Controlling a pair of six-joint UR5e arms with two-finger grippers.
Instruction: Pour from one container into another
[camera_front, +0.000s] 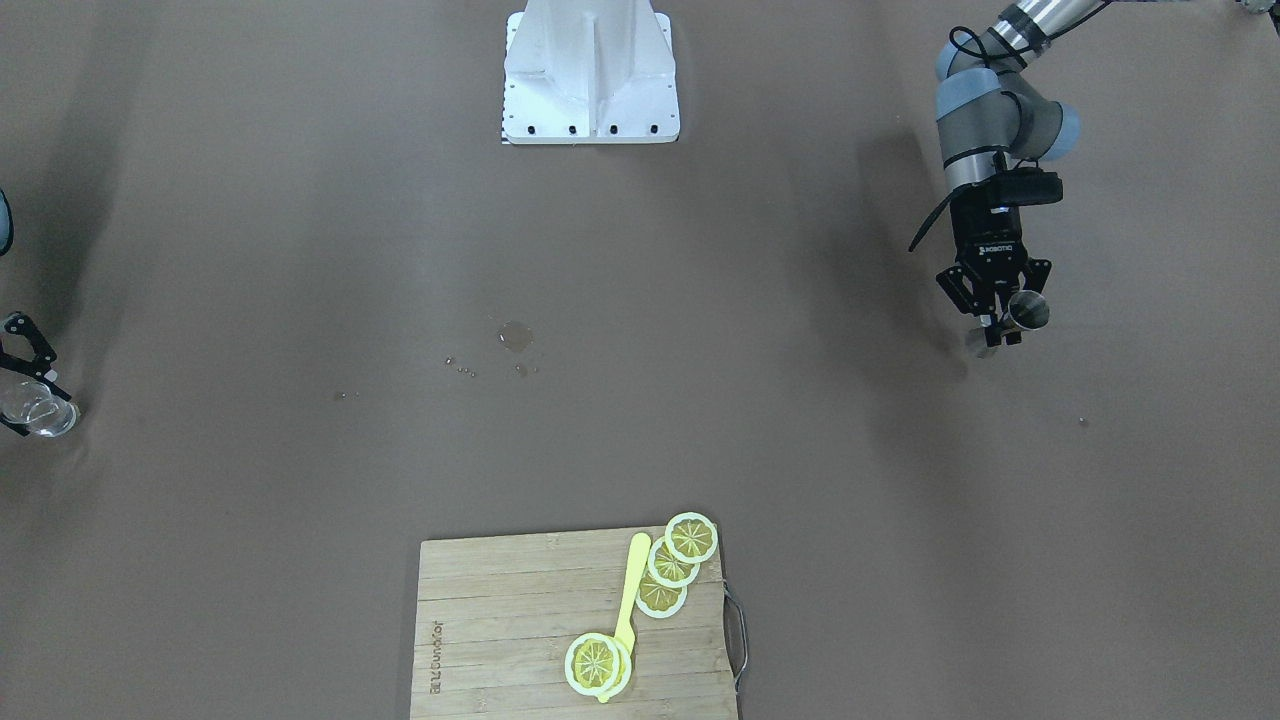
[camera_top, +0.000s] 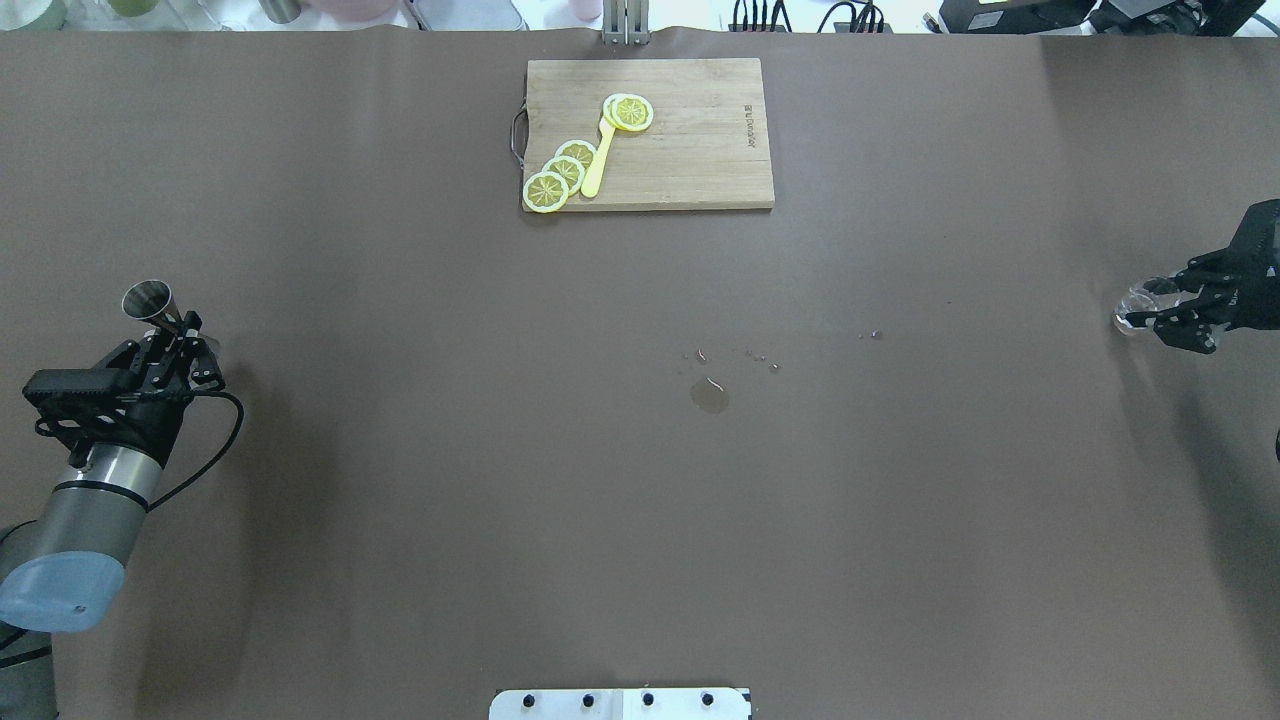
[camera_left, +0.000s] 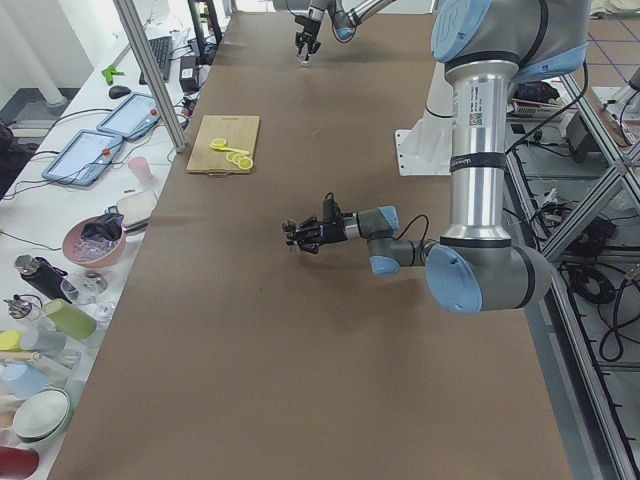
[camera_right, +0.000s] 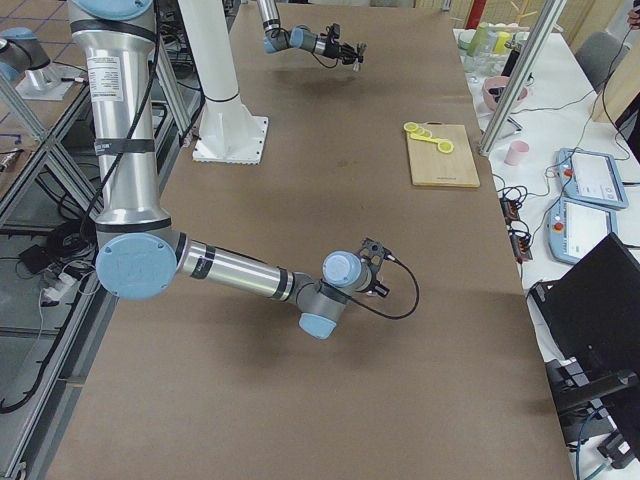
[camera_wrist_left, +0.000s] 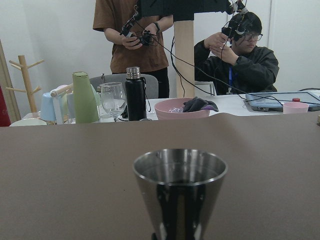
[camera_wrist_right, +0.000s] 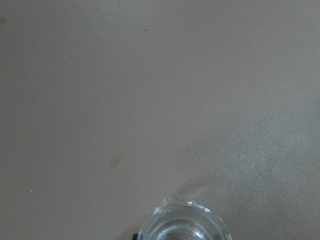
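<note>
Metal jigger (camera_top: 148, 298) is clamped at its narrow waist in the left gripper (camera_top: 175, 330), at the robot's left end of the table (camera_top: 400, 480), roughly mid-depth. Gripper lies close to horizontal and the jigger stands upright with its open cone up. The left wrist cam shows its rim level against the table horizon. It looks slightly off the surface, going by the shadow beside it in the front view, but I can't confirm that. Can't tell its contents either, the bore just reads dark. Clear glass cup (camera_top: 1135, 305) is at the opposite, right end, seated between the fingers of the right gripper (camera_top: 1165, 312), which are closed against its sides. The right wrist cam looks down into its mouth, at the bottom edge of frame. Can't tell whether the cup rests on the table or hangs just above it. The two vessels are well apart, nearly the whole table length between them. Small wet puddle (camera_top: 709, 396) sits near table centre, with a scatter of droplets (camera_top: 760, 358) just beyond it. Wooden cutting board (camera_top: 690, 150) is at the far edge, centre. It carries a fanned row of lemon slices (camera_top: 563, 171), a yellow plastic knife (camera_top: 596, 165) and another slice at the knife's far end.
</note>
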